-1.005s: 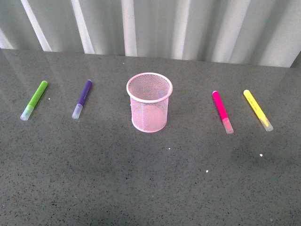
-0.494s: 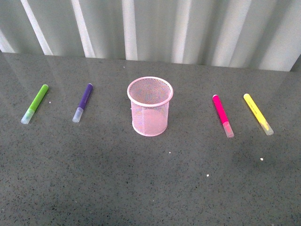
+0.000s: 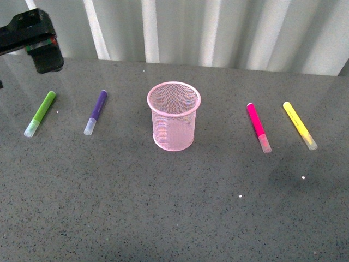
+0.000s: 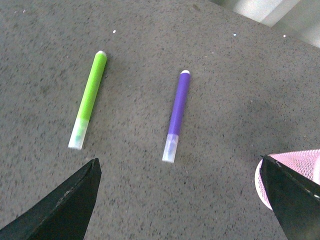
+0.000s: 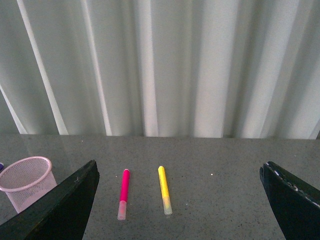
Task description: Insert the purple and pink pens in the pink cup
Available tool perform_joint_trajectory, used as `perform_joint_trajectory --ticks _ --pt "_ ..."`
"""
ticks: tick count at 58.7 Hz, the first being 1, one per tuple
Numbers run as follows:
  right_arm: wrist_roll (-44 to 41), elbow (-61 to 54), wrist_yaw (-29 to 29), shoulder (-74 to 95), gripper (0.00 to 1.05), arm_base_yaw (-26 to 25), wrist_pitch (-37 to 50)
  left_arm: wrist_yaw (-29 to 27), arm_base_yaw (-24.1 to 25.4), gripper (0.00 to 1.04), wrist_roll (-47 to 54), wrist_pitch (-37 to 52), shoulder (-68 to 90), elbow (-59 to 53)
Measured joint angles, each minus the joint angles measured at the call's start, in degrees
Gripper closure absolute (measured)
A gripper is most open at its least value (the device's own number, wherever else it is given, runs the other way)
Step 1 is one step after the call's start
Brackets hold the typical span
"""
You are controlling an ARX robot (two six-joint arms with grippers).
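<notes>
The purple pen [image 3: 96,112] is being left lying flat to the left of the upright pink cup [image 3: 173,116], and the pink pen [image 3: 258,127] to its right, each well apart from it. Both the left gripper [image 4: 179,162], near the purple pen, and the right gripper [image 5: 178,166] are being held spread wide and empty.

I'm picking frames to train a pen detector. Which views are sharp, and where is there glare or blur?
Front view: sharp and evenly lit; the table is matte and doesn't mirror the curtain's pale stripes. Left wrist view: the purple pen and green marker look slightly smeared at their caps. Right wrist view: pink pen soft but clear; the right tool's fingers are dark silhouettes.
</notes>
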Motion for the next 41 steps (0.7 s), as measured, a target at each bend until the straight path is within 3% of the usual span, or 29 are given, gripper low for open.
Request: perform_joint_trajectory --ticks 6,27,41 --pt "0.0 0.0 0.02 0.0 0.07 0.0 0.0 3.41 0.0 0.07 3.93 -4.22 5.49 7.52" --pt "0.0 0.0 0.02 0.0 0.07 0.0 0.0 2.19 -1.77 0.07 11.41 -9.81 23.06 23.98" --pt "0.0 0.02 0.02 0.0 0.07 0.0 0.0 2.32 -2.67 0.07 15.96 -9.29 29.46 28.81"
